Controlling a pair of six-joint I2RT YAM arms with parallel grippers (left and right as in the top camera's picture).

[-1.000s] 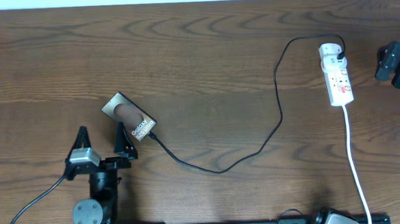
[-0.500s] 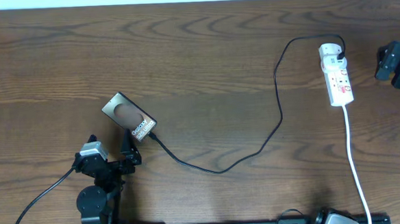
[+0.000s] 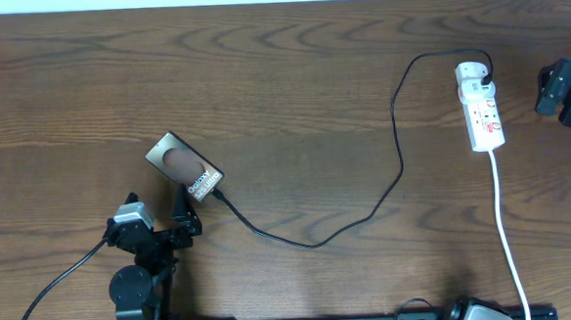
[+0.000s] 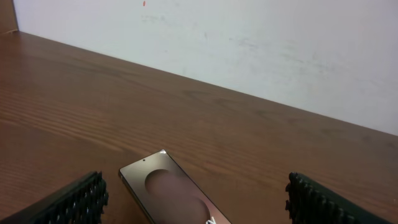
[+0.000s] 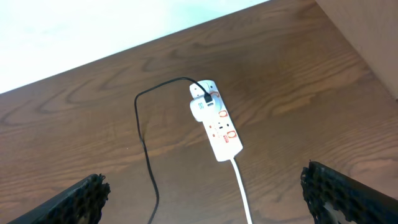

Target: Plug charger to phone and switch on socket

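Observation:
The phone (image 3: 184, 167) lies flat and slanted on the left part of the table, brown oval patch up; the left wrist view has it (image 4: 168, 196) low between my fingers. The charger (image 3: 399, 164), a thin black cable, runs from the phone's near right end in a loop to the socket (image 3: 481, 106), a white strip with red markings. Whether its tip is seated in the phone I cannot tell. My left gripper (image 3: 156, 218) stands open just short of the phone, apart from it. My right gripper (image 3: 564, 91) is open at the right edge, above and beside the socket (image 5: 214, 121).
The socket's white cord (image 3: 510, 236) runs from the strip to the table's near edge. A pale wall (image 4: 249, 37) rises behind the table's far edge. Bare wood lies between the phone and the socket.
The left wrist turned and drew back slightly toward the near edge early in the second, then held still. Phone, cable, socket and right arm have not moved.

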